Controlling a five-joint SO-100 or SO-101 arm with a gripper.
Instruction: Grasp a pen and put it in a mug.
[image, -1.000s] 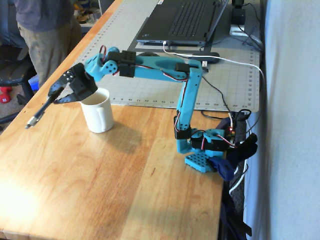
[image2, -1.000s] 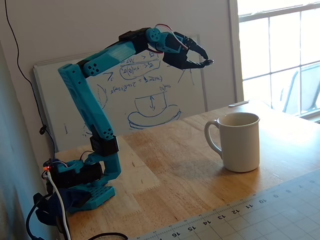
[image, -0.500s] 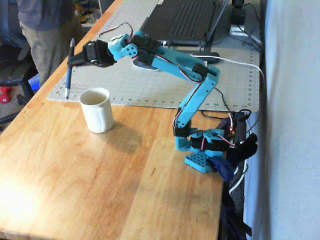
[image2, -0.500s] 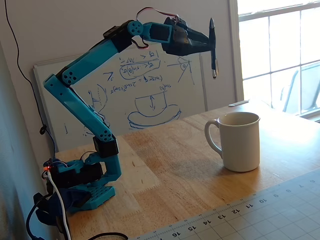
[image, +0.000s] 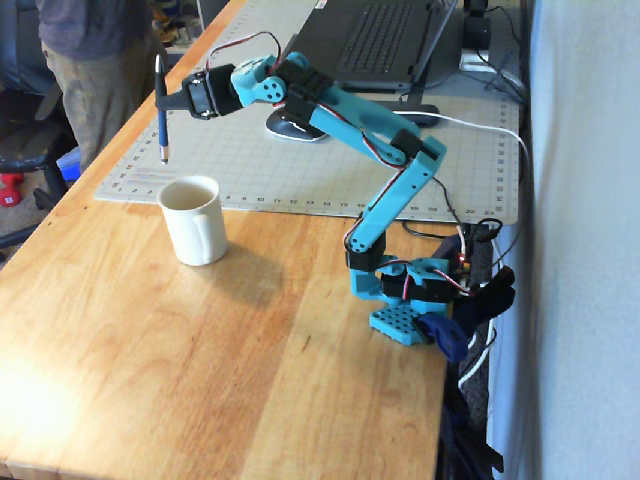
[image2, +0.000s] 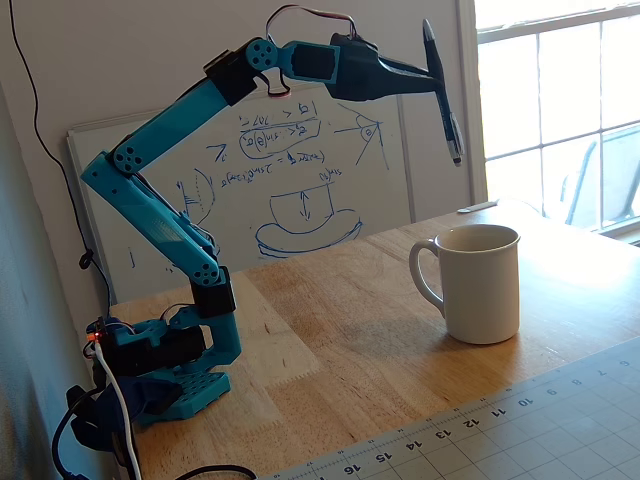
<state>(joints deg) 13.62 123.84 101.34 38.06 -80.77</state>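
Overhead, tool (image: 170, 97) (image2: 432, 72) pinching pen (image: 161, 110) (image2: 443, 95) near its middle; pen hanging nearly upright in air, clip end down, above mug (image: 194, 220) (image2: 480, 282) standing on wooden bench (image: 200, 350).

Open air separates the pen (image2: 442, 88) from the mug (image2: 478, 283) mouth at 6 o'clock. Wooden table (image: 200, 350) around the mug lies unobstructed; laptop (image: 365, 40) stands at 12 o'clock in a fixed view.

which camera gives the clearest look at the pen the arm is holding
The fixed view with the window: the pen hangs large, dark against bright wall, clip end down, above the mug. In the other fixed view the pen is small and thin against the cutting mat.
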